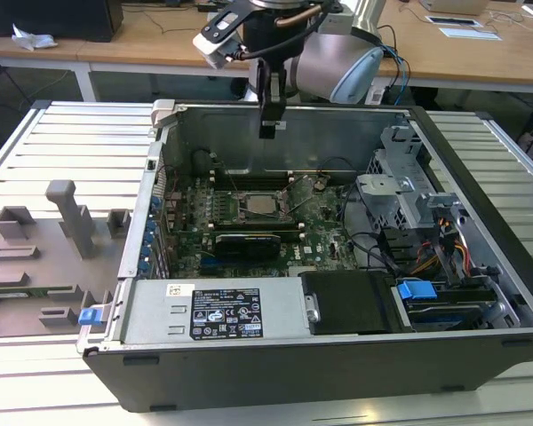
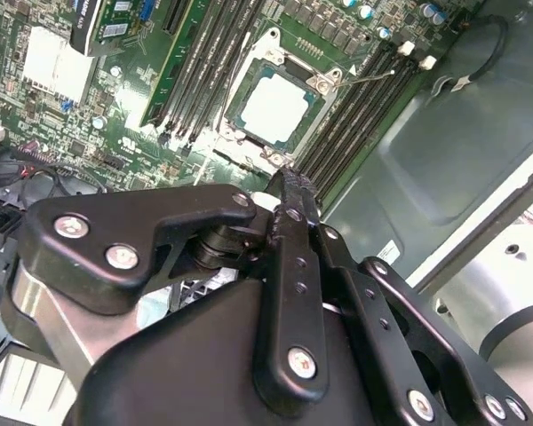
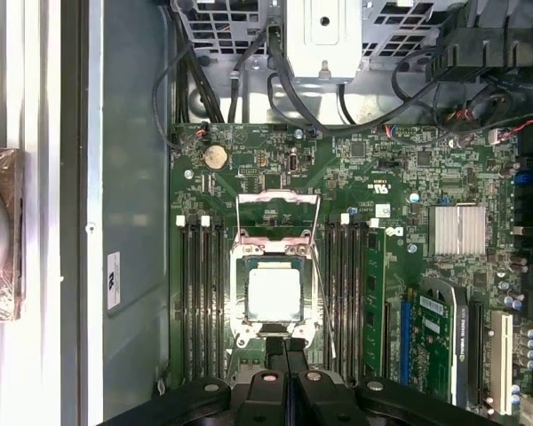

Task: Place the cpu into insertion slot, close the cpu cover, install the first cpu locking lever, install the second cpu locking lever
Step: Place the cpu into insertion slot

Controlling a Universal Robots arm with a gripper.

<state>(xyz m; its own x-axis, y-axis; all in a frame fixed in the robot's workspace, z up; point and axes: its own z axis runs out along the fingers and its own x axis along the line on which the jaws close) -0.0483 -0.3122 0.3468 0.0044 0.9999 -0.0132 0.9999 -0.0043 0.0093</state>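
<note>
Lying toward the slatted table's [image 1: 62, 133] edge on the exterior view's left: 1 grey fixture tray [image 1: 35, 257], well apart from the arm.

Next along: 1 open computer case [image 1: 338, 364], with the green motherboard [image 1: 324, 238] flat on its floor.

Item, cpu [image 3: 275, 293]: seated square in the insertion slot [image 3: 240, 266]. The slot lies toward the motherboard's edge that runs along the case's far wall, between 2 banks of memory slots [image 3: 200, 293]. Step 1 of 4 reads as done.

Item, cpu cover [image 3: 277, 195]: appears tipped up off the chip, standing at the slot's side nearer the drive cage [image 1: 409, 186]. The chip's metal top lies bare. Step 2 is judged not done.

Item, locking lever [image 3: 324, 306]: 1 thin wire arm slants free just beside the slot, unlatched as far as shows. The 2nd lever cannot be told for certain. Steps 3 and 4 are judged outstanding.

Item, claw [image 1: 268, 131]: hangs over the board near the slot, at about the height of the case's upper rim and well apart from chip, cover and lever. Its 2 fingers [image 3: 275, 359] are pressed together in both wrist views with nothing between them. It holds nothing and touches nothing.
</note>
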